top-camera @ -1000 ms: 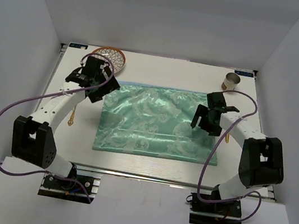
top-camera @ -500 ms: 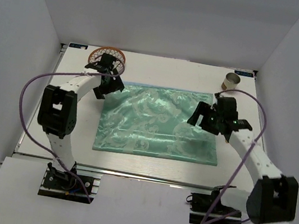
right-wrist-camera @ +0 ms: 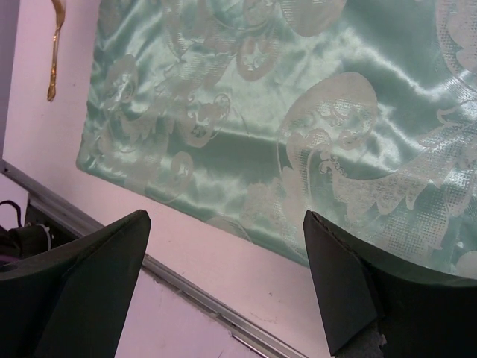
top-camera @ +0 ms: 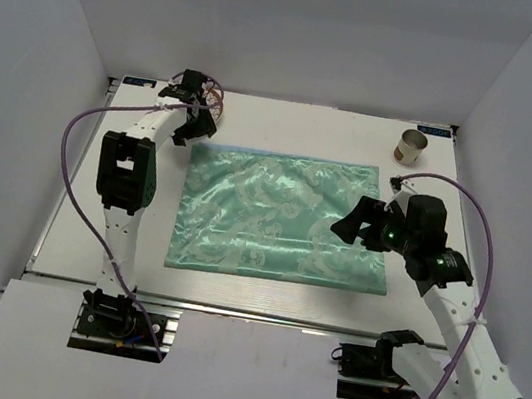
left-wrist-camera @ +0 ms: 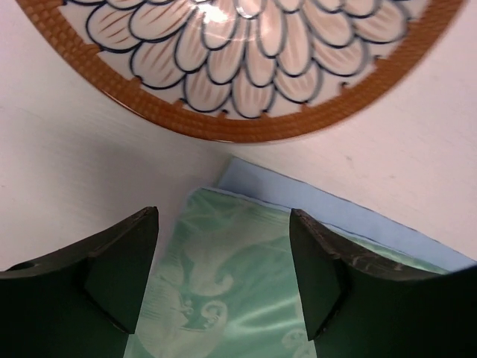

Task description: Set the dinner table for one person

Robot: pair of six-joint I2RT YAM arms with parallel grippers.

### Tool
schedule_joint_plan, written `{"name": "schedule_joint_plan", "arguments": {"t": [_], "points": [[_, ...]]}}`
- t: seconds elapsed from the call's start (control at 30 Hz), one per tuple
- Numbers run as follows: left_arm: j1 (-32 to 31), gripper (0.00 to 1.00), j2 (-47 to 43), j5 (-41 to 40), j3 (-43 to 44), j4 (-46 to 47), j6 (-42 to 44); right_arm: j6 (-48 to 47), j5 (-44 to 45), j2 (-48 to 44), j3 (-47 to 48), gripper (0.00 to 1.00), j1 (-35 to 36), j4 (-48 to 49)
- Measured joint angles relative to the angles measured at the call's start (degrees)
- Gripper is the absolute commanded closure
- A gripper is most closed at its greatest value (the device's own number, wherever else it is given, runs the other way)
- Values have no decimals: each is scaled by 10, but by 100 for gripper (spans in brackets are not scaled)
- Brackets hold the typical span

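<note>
Left end effector [left-wrist-camera: 223,257] has swung beside the plate [left-wrist-camera: 246,67].

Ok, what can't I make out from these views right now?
Plate: the top edge cuts it in the left wrist view; the left tool covers most of it in the top view.
Gold utensil: the frame edge cuts its upper end in the right wrist view, type unclear.
Cup: too small in the top view to see contents.

A robot lab's test cell: plain grey walls [top-camera: 43,73] box in a white bench [top-camera: 307,130], and a cabled left arm [top-camera: 126,172] and right arm [top-camera: 455,316] are bolted at its near metal rail [top-camera: 258,313].
</note>
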Motion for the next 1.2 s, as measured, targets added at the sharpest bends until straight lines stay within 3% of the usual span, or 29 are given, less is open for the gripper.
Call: {"name": "schedule_joint_plan", "arguments": {"t": [0.17, 0.23, 0.4, 0.67, 0.77, 0.97, 1.0, 1.2], "points": [[13, 23, 22, 0, -7, -4, 6, -4, -15, -20, 0, 11, 0, -7], [16, 30, 27, 1, -7, -5, 7, -5, -18, -25, 0, 11, 0, -9], [20, 31, 30, 5, -12, 0, 8, -7, -19, -34, -2, 11, 0, -18], [20, 48, 29, 19, -30, 12, 7, -8, -19, -34, -4, 11, 0, -24], [20, 50, 29, 23, -30, 12, 5, -8, -18, -34, -4, 11, 0, -29], [20, 73, 21, 29, -50, 26, -2, -8, -14, -36, -4, 11, 0, -37], [20, 81, 19, 30, -51, 26, -2, -8, -14, -36, -4, 11, 0, -37], [20, 92, 17, 31, -50, 24, -4, -8, -14, -36, -4, 11, 0, -37]]}}
